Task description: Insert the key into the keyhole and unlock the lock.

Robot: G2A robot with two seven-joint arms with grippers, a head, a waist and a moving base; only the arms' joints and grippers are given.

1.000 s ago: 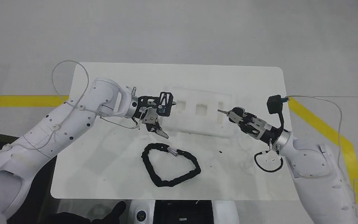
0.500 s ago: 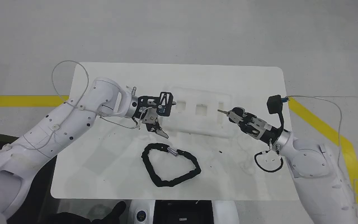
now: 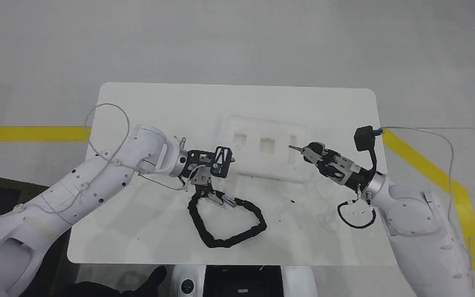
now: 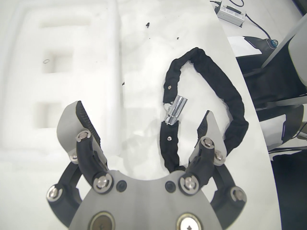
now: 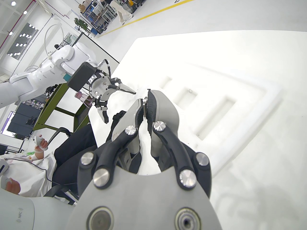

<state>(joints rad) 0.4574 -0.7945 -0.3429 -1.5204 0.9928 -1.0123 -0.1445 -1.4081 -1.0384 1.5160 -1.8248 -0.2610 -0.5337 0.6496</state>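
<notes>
A black fabric-covered chain lock (image 3: 226,220) lies in a loop near the table's front edge, its chrome lock cylinder (image 3: 231,200) joining the two ends. My left gripper (image 3: 219,177) hovers open just over that end of the loop. From the left wrist, the cylinder (image 4: 176,110) and chain lock (image 4: 215,80) lie just ahead of the spread left gripper (image 4: 144,120). My right gripper (image 3: 304,149) is held above the foam tray's right end, shut on a small key (image 3: 295,148). From the right wrist, the right gripper (image 5: 144,102) pinches the key, barely showing.
A white foam tray (image 3: 261,121) with rectangular recesses lies at the table's middle back. Small dark specks (image 4: 148,25) dot the tabletop. A grey power adapter (image 4: 231,15) with cables sits on the floor past the table edge.
My left arm has moved toward the front of the table, bringing its open gripper from the foam tray's left end down over the chain lock. The right arm has kept still.
</notes>
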